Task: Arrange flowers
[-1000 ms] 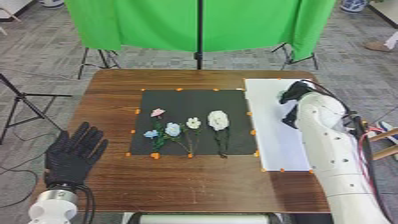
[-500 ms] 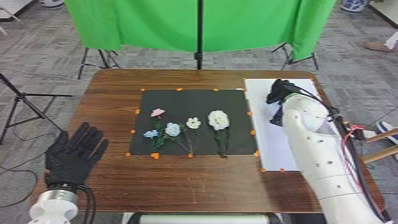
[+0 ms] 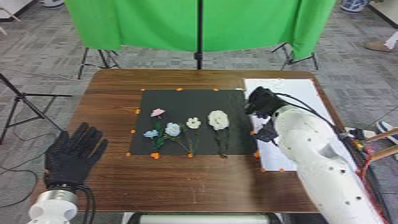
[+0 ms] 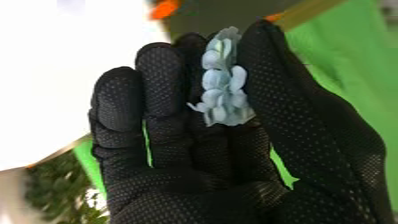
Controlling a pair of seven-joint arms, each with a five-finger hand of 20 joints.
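Note:
In the head view my right hand (image 3: 265, 103) is over the border between the white board (image 3: 282, 160) and the black mat (image 3: 187, 100). The right wrist view shows the right hand (image 4: 200, 155) pinching a pale blue flower (image 4: 224, 82) between thumb and fingers. Lying on the mat are a pink flower (image 3: 157, 112), a small blue flower (image 3: 151, 133), a larger light blue flower (image 3: 172, 129), a small white flower (image 3: 194, 123) and a large white flower (image 3: 218, 120). My left hand (image 3: 74, 156) is held open at the table's left side, fingers straight.
Orange tape pieces (image 3: 155, 156) mark the edges of mat and board. The brown table (image 3: 195, 187) extends around them. Behind it hang a green cloth (image 3: 151, 25) and a black stand pole (image 3: 200, 30). A white roll (image 3: 204, 219) lies at the near edge.
The right hand has come leftward and slightly nearer, from the board's far right to its left border with the mat. The left hand and the flowers on the mat have stayed put.

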